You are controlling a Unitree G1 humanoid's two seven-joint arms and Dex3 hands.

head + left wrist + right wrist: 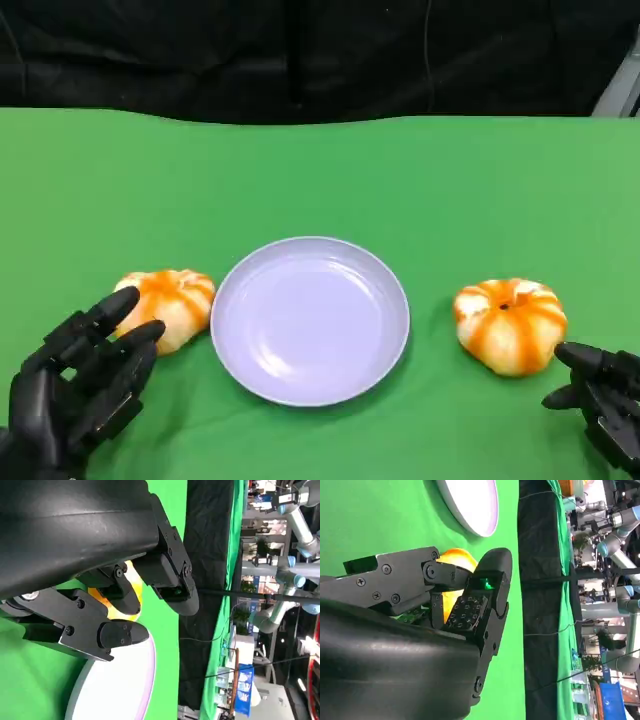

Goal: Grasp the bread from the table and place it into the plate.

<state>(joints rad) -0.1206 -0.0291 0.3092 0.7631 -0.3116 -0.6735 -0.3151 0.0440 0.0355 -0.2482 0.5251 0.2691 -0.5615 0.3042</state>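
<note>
L bun [170, 305] just beyond open left hand [80, 385], not held.

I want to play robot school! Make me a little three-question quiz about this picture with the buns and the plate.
1. True or false: a bun already lies in the plate.
2. How many buns are on the green table? A) one B) two C) three
3. Fill in: the left hand is open beside the left bun, and the right hand is near the right ____.

Key: 1 false, the plate has nothing in it. 2 B, one on each side of the plate. 3 bun.
</note>
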